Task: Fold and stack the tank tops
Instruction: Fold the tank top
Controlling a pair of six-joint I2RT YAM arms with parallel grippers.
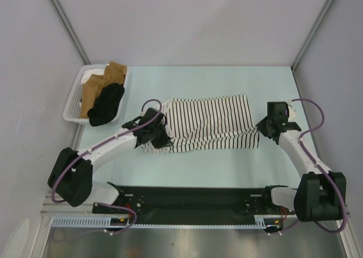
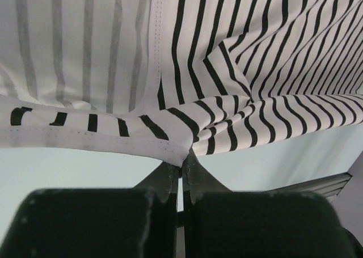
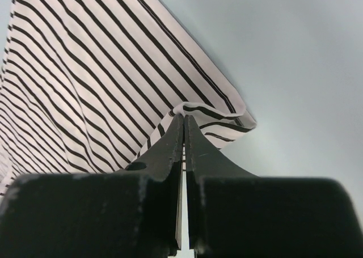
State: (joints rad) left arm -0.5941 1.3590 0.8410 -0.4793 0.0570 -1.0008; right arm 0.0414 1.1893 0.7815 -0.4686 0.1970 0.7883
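**Striped top pinched at both ends**

The striped top (image 1: 210, 122) lies partly folded on the table (image 1: 187, 167). It is light and limp and will likely sag, so hems and corners are the best holds. The left gripper (image 2: 182, 163) pinches its hem and the right gripper (image 3: 184, 121) a folded corner. The black top (image 1: 106, 106) sits with brown cloth (image 1: 110, 75) in the basket (image 1: 71, 109), well apart.

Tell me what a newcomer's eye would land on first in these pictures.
The striped tank top stands out first. It is spread across the middle of the pale table, with its near edge rumpled. The left gripper and the right gripper are each pinched shut on that near edge, one at either end. At the far left, a white basket holds a bunched black tank top and some brown cloth.
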